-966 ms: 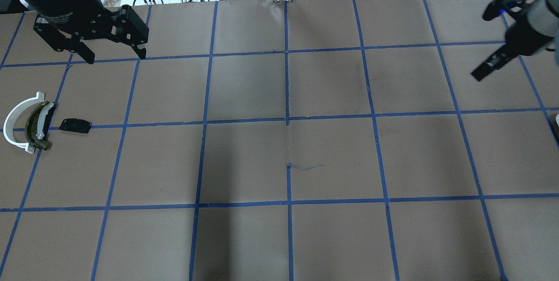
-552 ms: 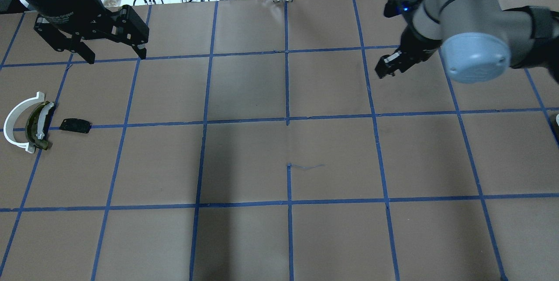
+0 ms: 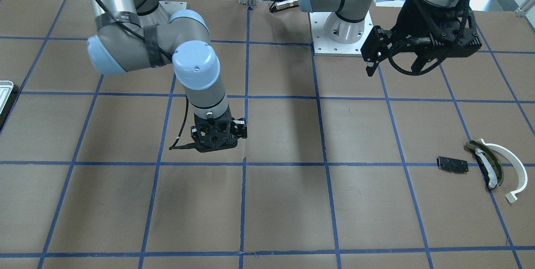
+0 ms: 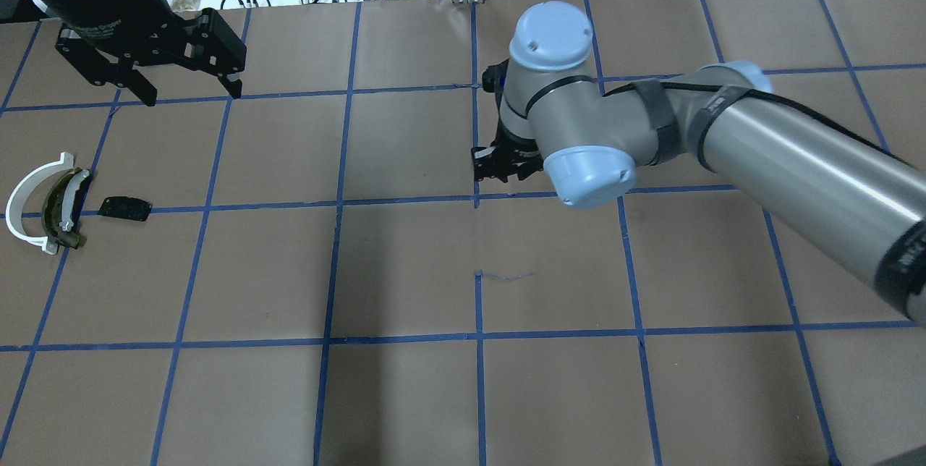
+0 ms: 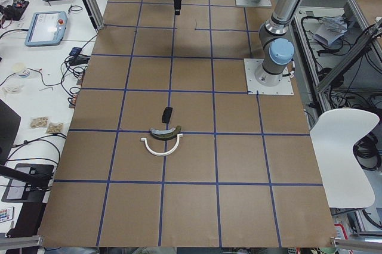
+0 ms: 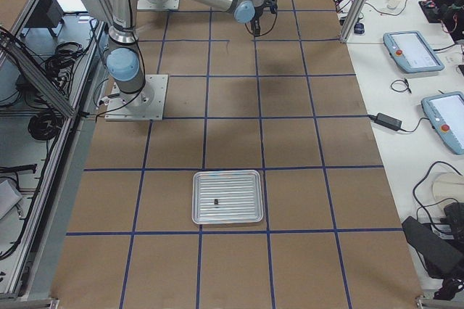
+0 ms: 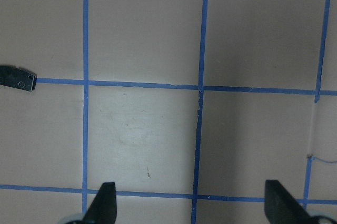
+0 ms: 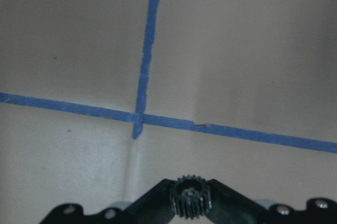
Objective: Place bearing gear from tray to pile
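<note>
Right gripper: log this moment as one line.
right gripper: jaws shut on small dark toothed gear, over mid-table | left gripper: jaws open, empty | pile of white arc, olive curved piece, black plate: untouched

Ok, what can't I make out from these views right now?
Gear: shows only in the right wrist view; elsewhere the right gripper covers it or it is too small.
Tray: cut off by the front view's left edge.
Dark speck on tray: too small in the right-side view to identify.
</note>
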